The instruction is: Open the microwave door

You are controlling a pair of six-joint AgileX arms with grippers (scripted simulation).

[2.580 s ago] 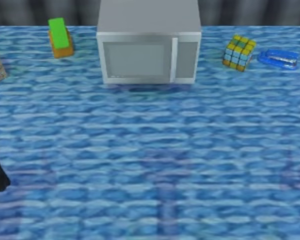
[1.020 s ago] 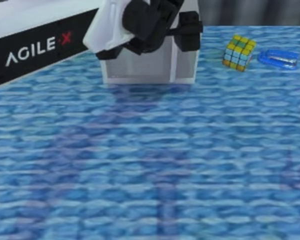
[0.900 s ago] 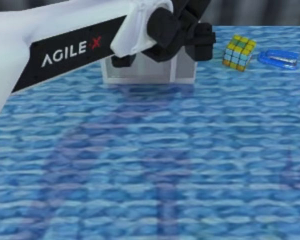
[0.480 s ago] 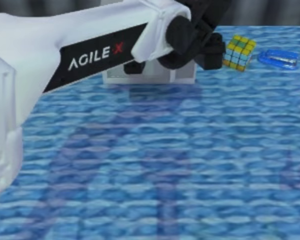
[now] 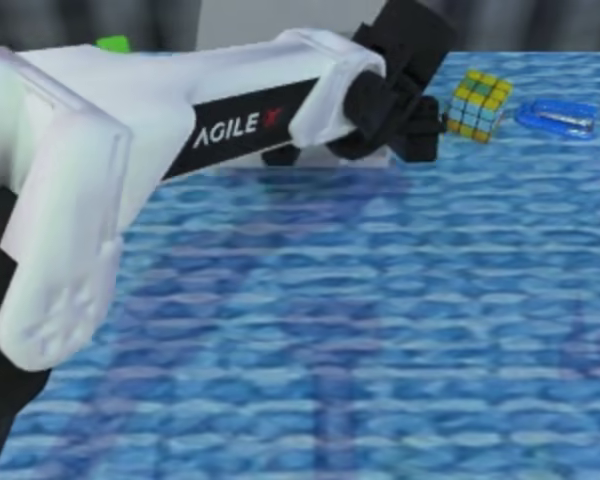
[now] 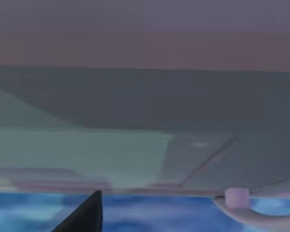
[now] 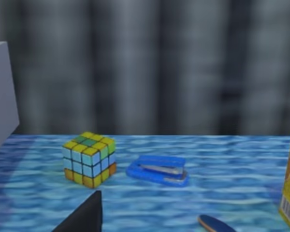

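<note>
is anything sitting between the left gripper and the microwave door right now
Nothing visible. The left gripper is up against the microwave front, hiding the door from above. The puzzle cube and stapler sit off to the right.

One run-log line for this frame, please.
left claw: at microwave front right, arm hiding the door | door state: hidden | right arm: out of top view | nearby: puzzle cube, blue stapler

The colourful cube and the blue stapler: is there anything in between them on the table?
No. Between the puzzle cube and the blue stapler there is only bare blue tablecloth; the right wrist view shows the gap plainly, and the top view agrees.
</note>
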